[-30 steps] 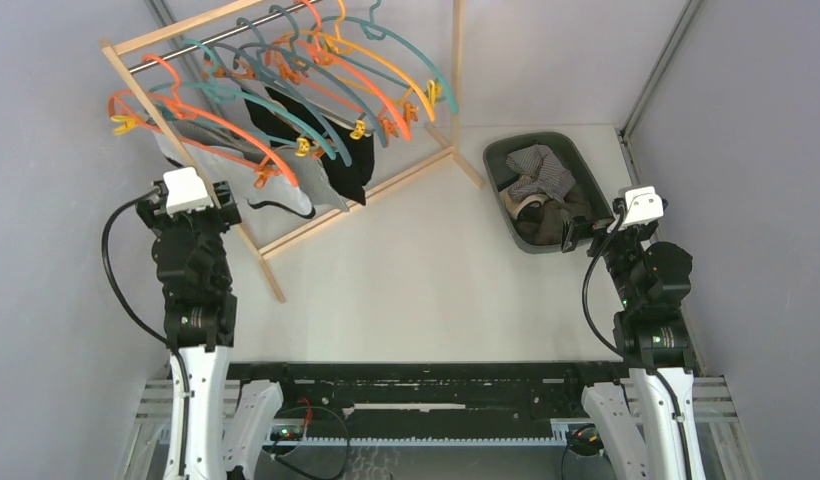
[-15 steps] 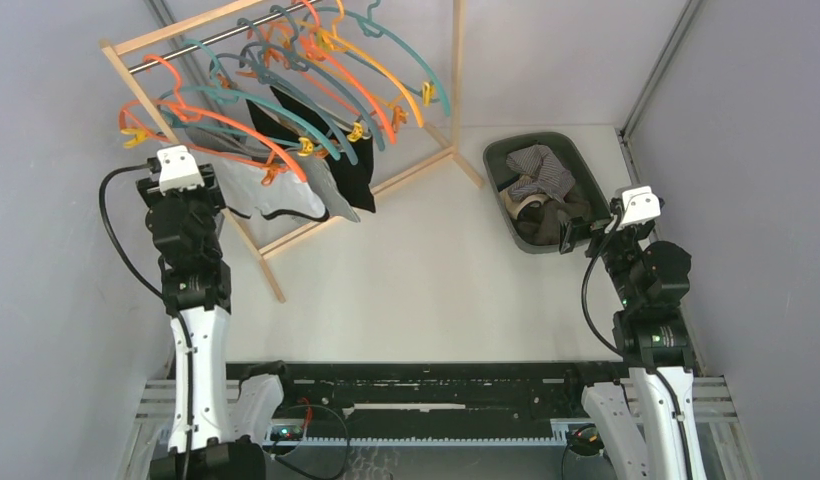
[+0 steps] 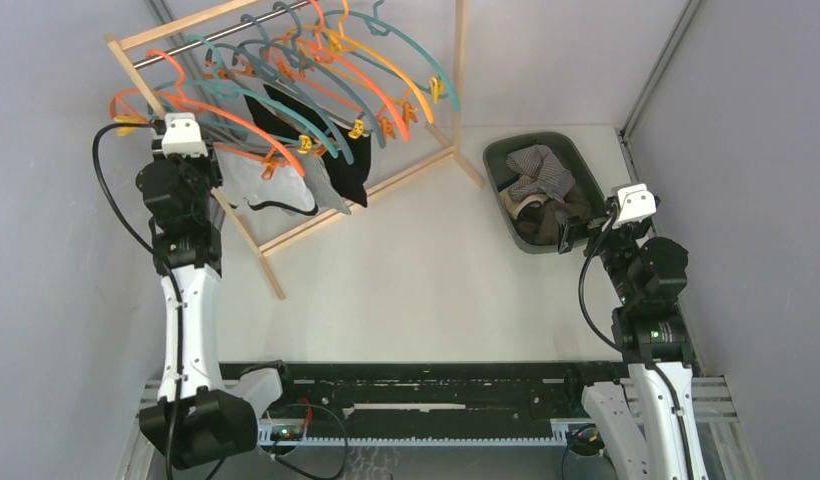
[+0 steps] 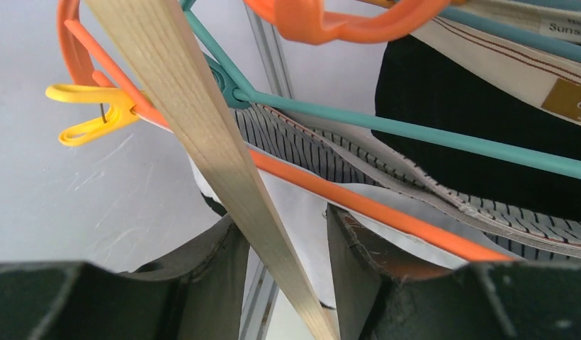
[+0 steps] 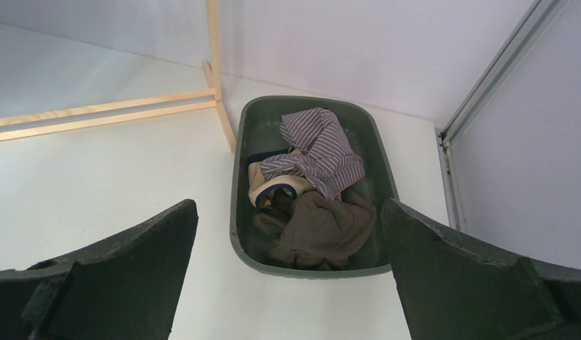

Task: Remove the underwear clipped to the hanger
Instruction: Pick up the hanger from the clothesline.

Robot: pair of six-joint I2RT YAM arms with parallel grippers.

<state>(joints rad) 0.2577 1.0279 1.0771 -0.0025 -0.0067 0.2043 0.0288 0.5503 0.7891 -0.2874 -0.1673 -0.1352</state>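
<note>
Left end effector (image 4: 280, 237): half-narrowed, straddling the rack's wooden post (image 4: 202, 142), with no grip on anything that shows.
Hidden: the post covers part of the white underwear (image 4: 295, 205), but its yellow clip shows in the wrist view.
Underwear: hanging clipped to the hangers (image 3: 236, 130).
Change: the left arm has stretched farther out and its jaws are narrower; the right arm is unmoved.
Right end effector (image 5: 288, 205): wide, above the basket (image 5: 237, 184).

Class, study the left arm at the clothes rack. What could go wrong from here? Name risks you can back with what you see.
The wooden rack post stands between the left gripper's open jaws; shutting here would likely clamp wood, not the white underwear behind it. Pulling then could drag or tip the rack. The orange hanger lies just past the fingertips, so it may get caught too.
</note>
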